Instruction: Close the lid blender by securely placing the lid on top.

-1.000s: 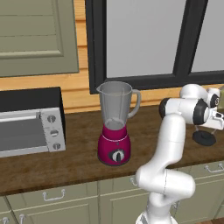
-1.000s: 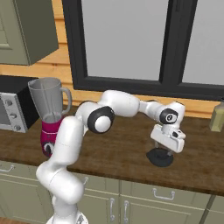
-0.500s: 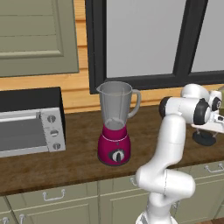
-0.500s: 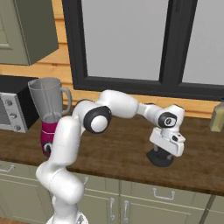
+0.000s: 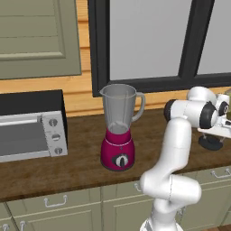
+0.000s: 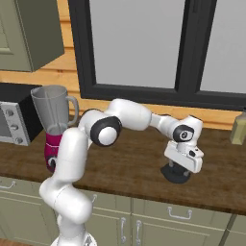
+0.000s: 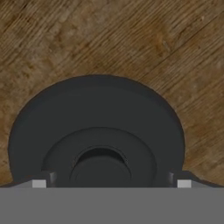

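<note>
Lid lies flat on counter (knob up), under hand.

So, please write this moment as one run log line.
gripper: open, low over lid | lid: on counter | blender: uncovered

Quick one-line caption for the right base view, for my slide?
Open gripper poised right over the black lid on the wooden counter, blender uncapped at far left.
</note>
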{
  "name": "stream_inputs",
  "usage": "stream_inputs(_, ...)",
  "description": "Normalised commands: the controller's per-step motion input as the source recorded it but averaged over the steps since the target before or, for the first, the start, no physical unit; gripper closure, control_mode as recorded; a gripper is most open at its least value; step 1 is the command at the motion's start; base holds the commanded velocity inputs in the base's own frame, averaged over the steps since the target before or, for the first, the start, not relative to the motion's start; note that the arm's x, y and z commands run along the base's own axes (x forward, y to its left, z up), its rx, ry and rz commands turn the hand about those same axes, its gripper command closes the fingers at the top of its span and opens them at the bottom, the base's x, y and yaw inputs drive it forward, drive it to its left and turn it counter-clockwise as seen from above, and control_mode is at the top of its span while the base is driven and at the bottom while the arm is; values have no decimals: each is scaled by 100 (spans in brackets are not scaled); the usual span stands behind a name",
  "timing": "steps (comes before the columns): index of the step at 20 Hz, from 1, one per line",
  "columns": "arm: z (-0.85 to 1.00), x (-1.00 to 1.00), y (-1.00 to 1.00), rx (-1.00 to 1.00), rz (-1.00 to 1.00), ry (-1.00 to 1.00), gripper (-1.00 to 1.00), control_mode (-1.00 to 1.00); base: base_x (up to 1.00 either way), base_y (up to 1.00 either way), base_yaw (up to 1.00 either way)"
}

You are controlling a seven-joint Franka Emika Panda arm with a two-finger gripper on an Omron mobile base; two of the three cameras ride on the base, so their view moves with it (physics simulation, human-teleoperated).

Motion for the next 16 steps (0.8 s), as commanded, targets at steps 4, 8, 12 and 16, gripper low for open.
stream_inputs(4, -27, 0, 6, -2, 0, -3, 100, -100, 0, 0, 0)
stream_inputs(8, -27, 0, 1, 0, 0, -2, 100, -100, 0, 0, 0)
stream_inputs(12, -4, 0, 0, -1, 0, -4, 100, -100, 0, 0, 0)
stream_inputs(16, 0, 0, 0, 0, 0, 0, 100, -100, 0, 0, 0)
